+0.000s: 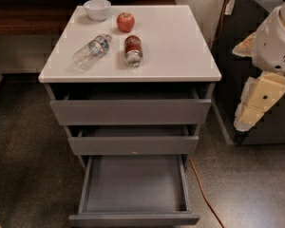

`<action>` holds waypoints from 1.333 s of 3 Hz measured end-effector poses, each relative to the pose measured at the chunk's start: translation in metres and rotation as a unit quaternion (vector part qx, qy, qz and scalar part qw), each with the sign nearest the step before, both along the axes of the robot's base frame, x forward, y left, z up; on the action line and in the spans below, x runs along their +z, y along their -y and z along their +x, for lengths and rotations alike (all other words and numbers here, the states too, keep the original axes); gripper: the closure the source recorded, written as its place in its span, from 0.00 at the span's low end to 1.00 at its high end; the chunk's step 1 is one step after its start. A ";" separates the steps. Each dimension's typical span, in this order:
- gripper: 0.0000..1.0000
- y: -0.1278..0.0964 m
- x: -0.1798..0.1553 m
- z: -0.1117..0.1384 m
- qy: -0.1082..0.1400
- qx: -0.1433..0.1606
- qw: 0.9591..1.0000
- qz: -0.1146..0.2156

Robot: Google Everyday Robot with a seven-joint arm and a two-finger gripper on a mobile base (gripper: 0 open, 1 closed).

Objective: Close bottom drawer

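The bottom drawer of the white-topped cabinet is pulled far out. Its shallow grey interior is empty, and its flat front lies at the lower edge of the view. The middle drawer and top drawer stand slightly out. My gripper hangs from the white arm at the right edge, beside the cabinet and higher than its top, well apart from the bottom drawer and touching nothing.
On the cabinet top lie a white bowl, a red apple, a plastic bottle on its side and a can on its side. A dark cabinet stands at the right. An orange cable runs across the floor.
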State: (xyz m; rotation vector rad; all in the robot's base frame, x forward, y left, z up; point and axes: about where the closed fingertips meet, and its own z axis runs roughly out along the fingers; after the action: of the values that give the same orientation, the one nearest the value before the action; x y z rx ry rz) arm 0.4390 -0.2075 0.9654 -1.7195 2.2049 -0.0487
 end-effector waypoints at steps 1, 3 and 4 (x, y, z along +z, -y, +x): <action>0.00 -0.015 -0.026 -0.001 -0.013 0.024 0.999 0.027; 0.00 -0.037 -0.085 -0.003 -0.031 0.062 0.997 0.025; 0.00 -0.064 -0.142 -0.008 -0.061 0.090 0.994 0.027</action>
State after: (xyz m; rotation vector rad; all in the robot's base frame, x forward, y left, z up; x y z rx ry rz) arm 0.4314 -0.1439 0.8233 -1.9291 2.1022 0.1631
